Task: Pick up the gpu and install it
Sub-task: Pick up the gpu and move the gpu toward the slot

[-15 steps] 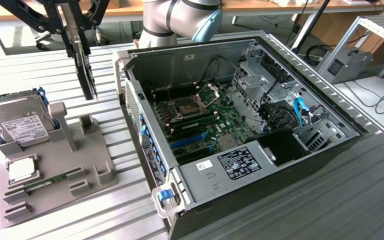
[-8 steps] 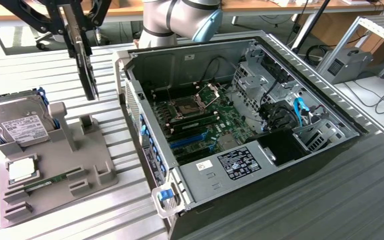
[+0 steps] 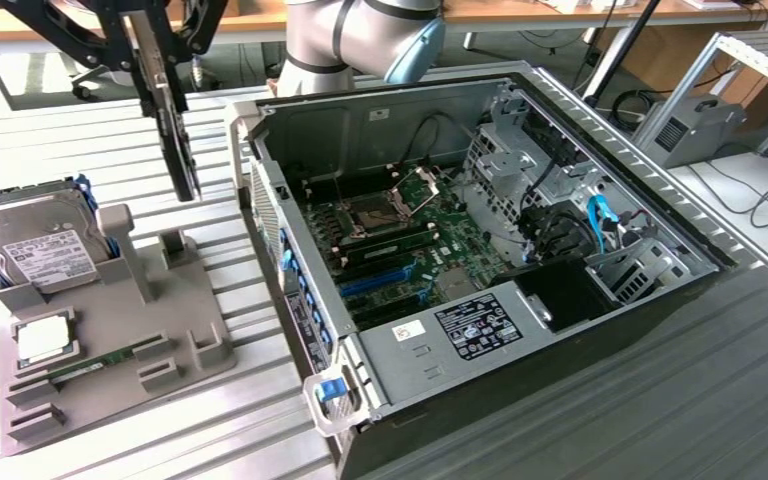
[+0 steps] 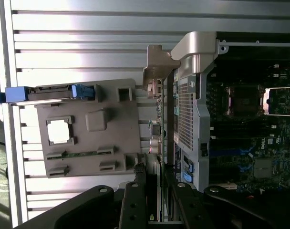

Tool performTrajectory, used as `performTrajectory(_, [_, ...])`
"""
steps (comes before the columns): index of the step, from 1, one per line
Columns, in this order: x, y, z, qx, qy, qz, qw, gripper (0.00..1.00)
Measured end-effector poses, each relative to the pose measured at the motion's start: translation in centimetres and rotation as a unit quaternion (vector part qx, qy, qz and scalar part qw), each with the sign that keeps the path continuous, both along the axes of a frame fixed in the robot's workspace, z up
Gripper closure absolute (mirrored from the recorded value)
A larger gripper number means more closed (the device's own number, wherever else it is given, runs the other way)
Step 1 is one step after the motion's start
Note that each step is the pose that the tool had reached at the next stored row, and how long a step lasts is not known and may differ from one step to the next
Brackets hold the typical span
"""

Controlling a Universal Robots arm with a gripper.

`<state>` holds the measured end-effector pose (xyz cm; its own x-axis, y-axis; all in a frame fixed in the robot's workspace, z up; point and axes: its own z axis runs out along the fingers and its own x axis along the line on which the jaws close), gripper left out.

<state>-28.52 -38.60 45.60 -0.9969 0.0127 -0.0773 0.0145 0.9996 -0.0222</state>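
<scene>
the black two-fingered gripper (image 3: 157, 55) is clamping the slim black gpu card (image 3: 177, 140) in open air just beside the open black metal computer case (image 3: 558, 385), not touching it. the exterior view is showing the card's long axis hanging vertical; the wrist view is showing it edge-on, silver metal bracket (image 4: 157, 71) pointing away from the gripper.

- On the exterior view I get bright, even room light; the table (image 3: 704, 400) slats carry a soft sheen and shadows stay faint.
- The case (image 3: 307, 135) interior reads dimmer, darkest in the black bay at its 4 o'clock.
- The gpu (image 3: 177, 140), at the case's 10 o'clock, is a near-black silhouette.
- On the wrist view, glare washes the slats white, and the chip (image 4: 58, 132) on the tray (image 4: 111, 143) is blown out.
- The gripper (image 4: 156, 183), clamped on the gpu, sits underexposed in deep shadow.
</scene>
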Motion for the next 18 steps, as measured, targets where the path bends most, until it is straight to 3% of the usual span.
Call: performTrajectory(18, [0.73, 0.00, -0.31, 0.0000, 0.0000, 0.000, 1.0000, 0.74])
